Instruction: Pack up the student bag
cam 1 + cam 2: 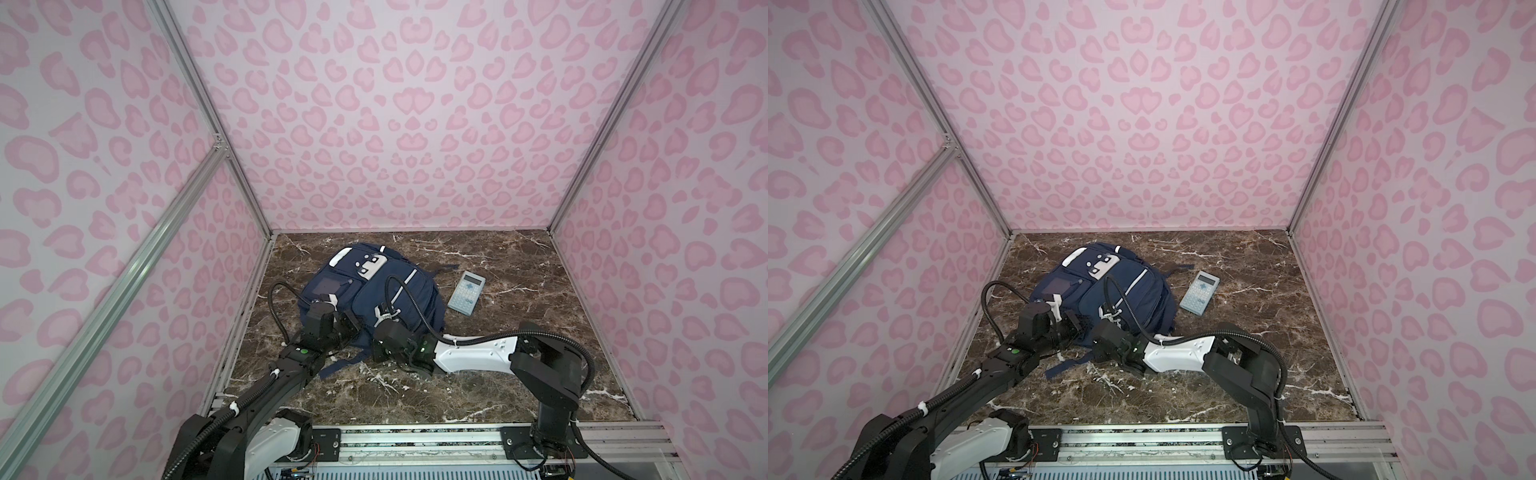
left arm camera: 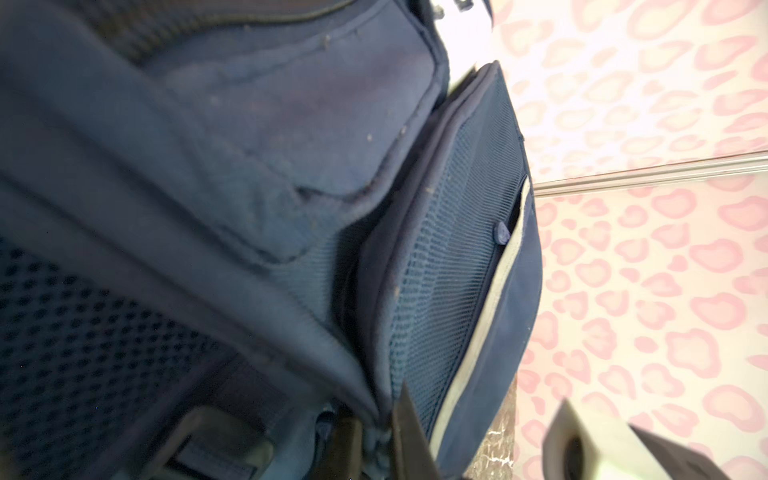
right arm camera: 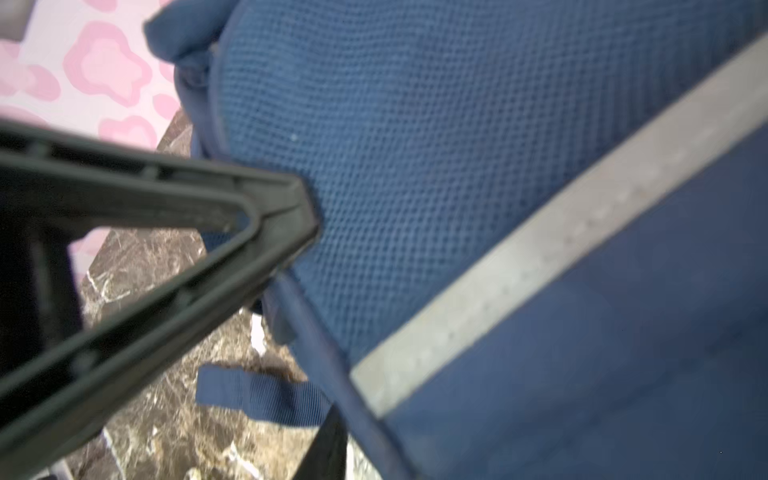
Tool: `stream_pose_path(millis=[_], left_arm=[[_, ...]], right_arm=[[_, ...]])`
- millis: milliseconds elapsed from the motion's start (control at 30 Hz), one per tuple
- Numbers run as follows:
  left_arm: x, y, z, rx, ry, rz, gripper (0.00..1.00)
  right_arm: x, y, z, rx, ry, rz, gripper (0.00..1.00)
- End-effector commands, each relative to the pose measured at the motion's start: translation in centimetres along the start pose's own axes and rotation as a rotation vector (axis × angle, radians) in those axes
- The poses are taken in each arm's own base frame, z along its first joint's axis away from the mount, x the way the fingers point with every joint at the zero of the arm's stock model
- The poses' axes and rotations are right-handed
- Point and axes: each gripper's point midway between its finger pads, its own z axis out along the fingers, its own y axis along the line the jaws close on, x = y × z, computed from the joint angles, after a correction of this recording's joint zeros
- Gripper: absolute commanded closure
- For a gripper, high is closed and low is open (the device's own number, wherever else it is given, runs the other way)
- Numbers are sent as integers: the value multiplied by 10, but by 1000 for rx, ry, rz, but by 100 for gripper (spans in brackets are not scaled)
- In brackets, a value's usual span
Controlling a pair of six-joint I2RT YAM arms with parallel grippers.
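The student bag point(image 1: 395, 291) point(image 1: 1133, 286), navy with white stripes and a dotted white patch, lies flat at the table's left middle in both top views. My left gripper point(image 1: 352, 323) point(image 1: 1077, 322) sits at its near left edge. In the left wrist view this gripper point(image 2: 378, 440) is shut, pinching a fold of the bag point(image 2: 291, 145) beside a mesh pocket. My right gripper point(image 1: 376, 334) point(image 1: 1097, 336) is at the bag's near edge. In the right wrist view one dark fingertip point(image 3: 328, 440) presses the piping of the bag point(image 3: 582, 374); the bag's fabric hides the other.
A grey-blue calculator point(image 1: 466, 293) point(image 1: 1199, 294) lies on the brown marble table point(image 1: 519, 374) to the bag's right. A loose navy strap point(image 1: 345, 365) point(image 3: 257, 395) trails toward the near edge. Pink patterned walls stand on three sides. The left arm's black finger point(image 3: 166, 232) crosses the right wrist view.
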Motion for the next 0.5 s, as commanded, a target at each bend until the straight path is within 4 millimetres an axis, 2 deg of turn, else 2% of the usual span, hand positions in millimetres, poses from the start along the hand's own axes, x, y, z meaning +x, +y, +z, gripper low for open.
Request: stream_pose_path(millis=[0, 67, 133, 200, 267, 300, 467], left_arm=[[17, -12, 0, 71, 97, 7, 97], [21, -10, 4, 79, 122, -7, 97], [24, -7, 6, 73, 131, -10, 97], [25, -4, 4, 63, 128, -4, 97], [24, 0, 2, 41, 116, 10, 97], [22, 4, 0, 20, 105, 17, 97], [14, 10, -2, 1, 84, 26, 97]], right_arm=[[-30, 4, -2, 9, -132, -51, 69], [-33, 10, -4, 1, -148, -63, 69], [-37, 6, -3, 28, -159, -59, 73], [-40, -4, -1, 55, -159, -45, 82], [-41, -8, -2, 57, -158, -48, 96], [-40, -9, -6, 69, -157, -63, 100], [-21, -25, -27, 158, -89, -138, 100]])
